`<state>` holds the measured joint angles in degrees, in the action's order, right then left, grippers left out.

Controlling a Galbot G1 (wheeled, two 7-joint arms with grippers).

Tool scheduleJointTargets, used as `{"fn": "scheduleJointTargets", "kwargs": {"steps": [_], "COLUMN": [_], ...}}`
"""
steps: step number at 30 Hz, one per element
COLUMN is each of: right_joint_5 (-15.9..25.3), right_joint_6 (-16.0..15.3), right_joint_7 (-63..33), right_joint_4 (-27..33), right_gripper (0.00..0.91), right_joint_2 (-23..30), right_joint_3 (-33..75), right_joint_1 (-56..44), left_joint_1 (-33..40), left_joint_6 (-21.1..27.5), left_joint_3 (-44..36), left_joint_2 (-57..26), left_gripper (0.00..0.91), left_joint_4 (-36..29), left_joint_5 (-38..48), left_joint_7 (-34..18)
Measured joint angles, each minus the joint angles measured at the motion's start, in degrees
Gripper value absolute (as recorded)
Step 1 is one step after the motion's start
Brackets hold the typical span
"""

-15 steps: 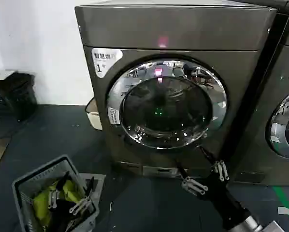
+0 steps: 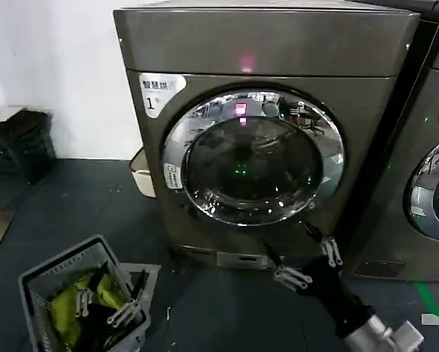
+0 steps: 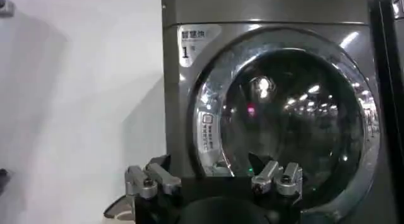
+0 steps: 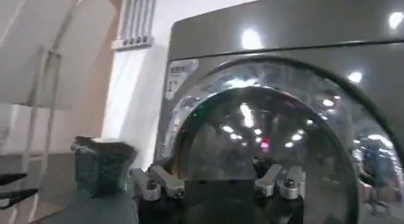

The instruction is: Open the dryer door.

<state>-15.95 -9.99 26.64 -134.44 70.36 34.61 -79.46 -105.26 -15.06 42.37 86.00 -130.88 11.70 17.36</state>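
Slightly nearer now, my right gripper [image 2: 299, 253], jaws spread, faces one dryer door [image 2: 252, 156]; left gripper [image 2: 106, 308] rests spread over the basket [image 2: 36, 282].

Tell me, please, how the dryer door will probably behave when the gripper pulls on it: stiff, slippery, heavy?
The dryer door is likely rigid, being a glass bowl in a wide chrome ring. That polished ring may be slippery for the right gripper, whose jaws are open below it. It looks shut flush in the dryer, so it probably resists first.
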Motion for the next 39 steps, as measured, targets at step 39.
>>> {"fn": "scheduleJointTargets", "kwargs": {"steps": [39], "right_joint_5": [-10.0], "right_joint_6": [2.2], "right_joint_7": [0.1], "right_joint_4": [43.2], "right_gripper": [0.907], "right_joint_2": [-1.8], "right_joint_3": [-35.3], "right_joint_1": [47.1], "left_joint_1": [-1.2], "left_joint_6": [-2.3], "left_joint_3": [0.9], "left_joint_2": [1.9], "left_gripper": [0.907], "left_joint_4": [1.3], "left_joint_5": [-0.5], "left_joint_7": [0.5]}}
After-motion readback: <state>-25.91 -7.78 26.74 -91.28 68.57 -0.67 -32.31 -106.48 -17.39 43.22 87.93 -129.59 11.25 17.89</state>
